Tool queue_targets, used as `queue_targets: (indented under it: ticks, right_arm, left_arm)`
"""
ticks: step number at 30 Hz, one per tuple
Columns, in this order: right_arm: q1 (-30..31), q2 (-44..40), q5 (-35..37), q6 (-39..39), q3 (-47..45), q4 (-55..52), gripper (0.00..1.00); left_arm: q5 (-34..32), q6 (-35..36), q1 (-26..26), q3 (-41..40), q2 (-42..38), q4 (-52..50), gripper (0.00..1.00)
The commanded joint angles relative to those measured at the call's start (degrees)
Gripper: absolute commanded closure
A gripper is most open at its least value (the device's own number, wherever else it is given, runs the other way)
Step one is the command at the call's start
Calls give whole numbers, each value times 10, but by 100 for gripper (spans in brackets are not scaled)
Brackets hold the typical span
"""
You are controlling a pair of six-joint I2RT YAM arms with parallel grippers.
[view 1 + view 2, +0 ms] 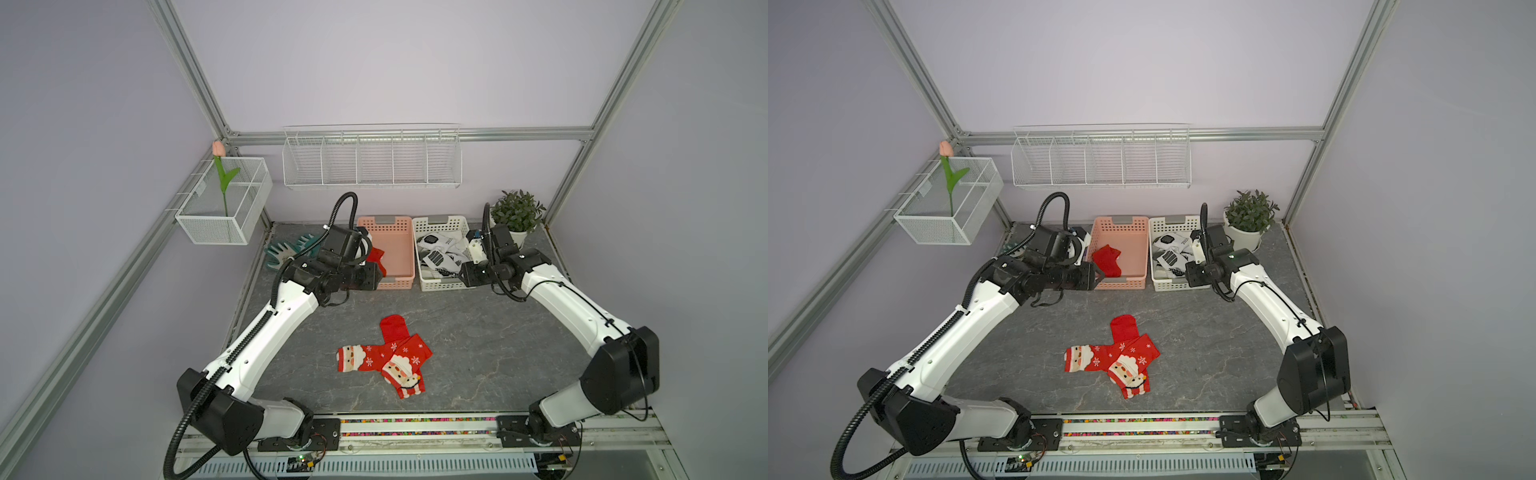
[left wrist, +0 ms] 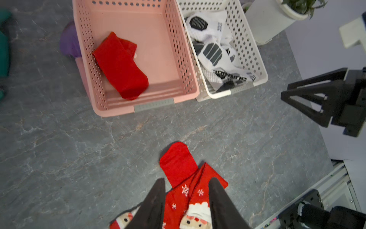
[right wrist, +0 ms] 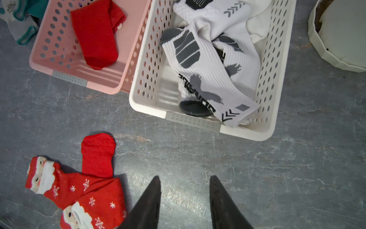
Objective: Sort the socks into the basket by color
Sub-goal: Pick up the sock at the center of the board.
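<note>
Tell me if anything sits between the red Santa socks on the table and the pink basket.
Nothing visible does. The red Santa-print fabric socks lie on bare grey stone-look tabletop, and only that surface separates them from the open pink perforated plastic basket.

Red sock [image 2: 120, 67] in pink basket [image 2: 118, 113], white socks [image 2: 213, 53] in white basket [image 2: 247, 45], left pincer [image 2: 187, 179] parted, Santa socks [image 2: 184, 192] on tabletop [image 2: 79, 148].

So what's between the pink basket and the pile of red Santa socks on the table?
Nothing: only bare grey tabletop separates the pink basket from the red Santa socks. This shows in both top views and both wrist views.
</note>
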Motion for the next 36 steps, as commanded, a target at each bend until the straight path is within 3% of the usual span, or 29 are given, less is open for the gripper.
queue_targets:
  ticks: [1, 16, 36]
  right_arm:
    - [2, -34, -7, 7, -15, -1, 57]
    - [5, -82, -12, 20, -58, 8, 55]
    - [5, -121, -16, 29, -81, 7, 52]
  left_arm:
    - [-11, -15, -16, -30, -32, -58, 57]
    - [-32, -72, -138, -91, -38, -99, 50]
    - [8, -117, -175, -157, 91, -9, 50]
